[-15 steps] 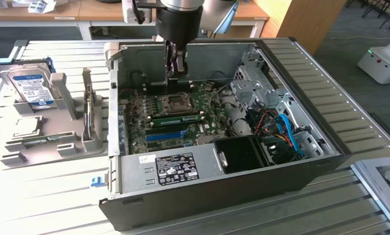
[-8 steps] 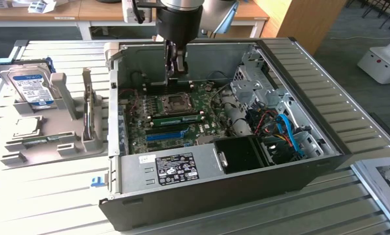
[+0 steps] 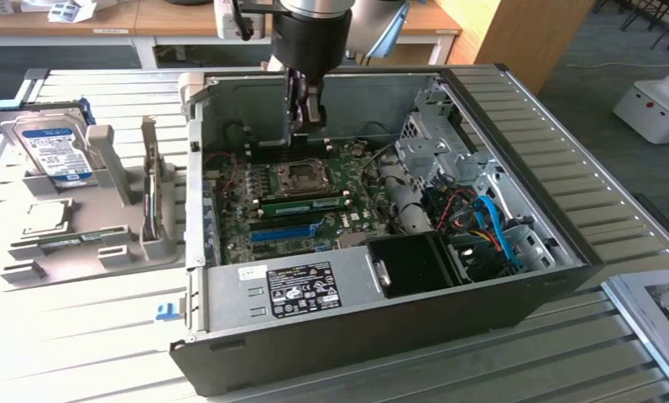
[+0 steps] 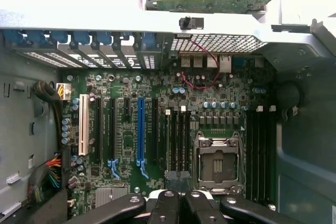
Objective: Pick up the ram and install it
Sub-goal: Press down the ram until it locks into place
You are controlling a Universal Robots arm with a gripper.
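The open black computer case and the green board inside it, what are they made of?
The open black computer case looks like sheet metal: dark painted outside, bare grey walls inside with punched holes. The green motherboard looks like stiff circuit-board laminate with a glossy green coating, studded with black plastic slots. The long bright blue slot seems moulded plastic.

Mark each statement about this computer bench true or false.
1. The computer case lies open, its motherboard exposed. True.
2. The hard drive is mounted inside the case. False: it stands in a grey holder on the table, to the exterior view's left of the case.
3. The end effector hangs inside the case above the motherboard. True.
4. A cooler covers the processor socket. False: the socket is bare, its metal frame in plain sight.
5. The long blue slot sits on the motherboard. True.
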